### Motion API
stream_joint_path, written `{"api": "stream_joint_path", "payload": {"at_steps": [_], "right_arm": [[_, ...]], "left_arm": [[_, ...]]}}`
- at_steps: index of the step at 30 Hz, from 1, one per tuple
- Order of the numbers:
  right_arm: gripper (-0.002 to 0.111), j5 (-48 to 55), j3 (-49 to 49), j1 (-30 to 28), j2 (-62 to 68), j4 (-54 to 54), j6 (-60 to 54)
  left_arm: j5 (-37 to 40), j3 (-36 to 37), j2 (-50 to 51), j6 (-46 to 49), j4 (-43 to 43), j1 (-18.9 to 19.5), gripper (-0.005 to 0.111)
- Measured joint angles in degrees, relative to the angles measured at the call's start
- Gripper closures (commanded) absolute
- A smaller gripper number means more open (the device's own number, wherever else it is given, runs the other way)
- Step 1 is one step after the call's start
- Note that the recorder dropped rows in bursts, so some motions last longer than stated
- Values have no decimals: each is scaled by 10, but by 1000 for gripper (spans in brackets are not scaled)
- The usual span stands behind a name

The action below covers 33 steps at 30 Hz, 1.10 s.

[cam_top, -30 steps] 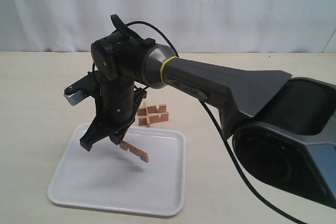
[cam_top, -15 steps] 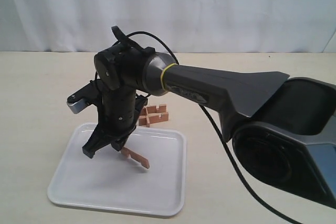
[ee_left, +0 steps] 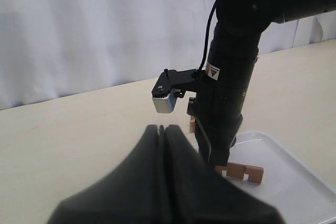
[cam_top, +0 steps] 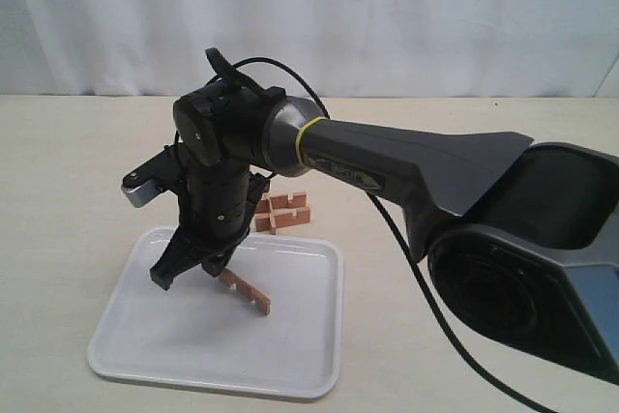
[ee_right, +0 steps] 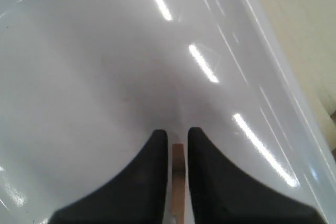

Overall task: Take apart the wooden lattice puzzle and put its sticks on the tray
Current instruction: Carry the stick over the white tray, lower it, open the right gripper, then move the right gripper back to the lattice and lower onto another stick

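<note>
My right gripper [cam_top: 193, 268] hangs over the white tray [cam_top: 193, 355], just opened around one reddish-brown notched stick [cam_top: 244, 291]. The stick slants down from the fingers, and its far end is on the tray floor. In the right wrist view the stick [ee_right: 178, 171] sits edge-on between the two black fingers [ee_right: 207, 182]. The rest of the wooden lattice puzzle [cam_top: 280, 212] stands on the table just behind the tray, partly hidden by the arm. My left gripper [ee_left: 163, 128] is shut on nothing, back from the tray [ee_left: 294, 182], and faces the released stick [ee_left: 244, 171].
The right arm's thick grey link [cam_top: 406, 166] and black cable [cam_top: 406, 258] cross the table above the tray's right side. A white curtain [cam_top: 387, 16] closes off the back. Bare beige tabletop [cam_top: 58, 200] lies left of the tray.
The right gripper has sunk a little toward the tray and let go of the stick, whose far end is now lower and slightly further left. The left gripper shows no change.
</note>
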Motion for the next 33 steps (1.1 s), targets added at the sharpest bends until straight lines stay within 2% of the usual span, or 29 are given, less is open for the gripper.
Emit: {"api": "stream_joint_path", "payload": {"at_steps": [4, 7, 12, 18, 23, 33], "right_arm": [[67, 5, 0, 0, 0, 0, 1], [62, 5, 0, 0, 0, 0, 5], [62, 16, -5, 0, 0, 0, 10], [62, 43, -59, 0, 0, -3, 24], [62, 45, -103, -7, -4, -53, 62], [62, 46, -114, -93, -4, -82, 166]], "left_arm": [[0, 0, 0, 0, 0, 0, 107], [0, 0, 0, 0, 0, 0, 107], [0, 0, 0, 0, 0, 0, 107], [0, 0, 0, 0, 0, 0, 107], [0, 0, 0, 0, 0, 0, 107], [0, 0, 0, 0, 0, 0, 107]]}}
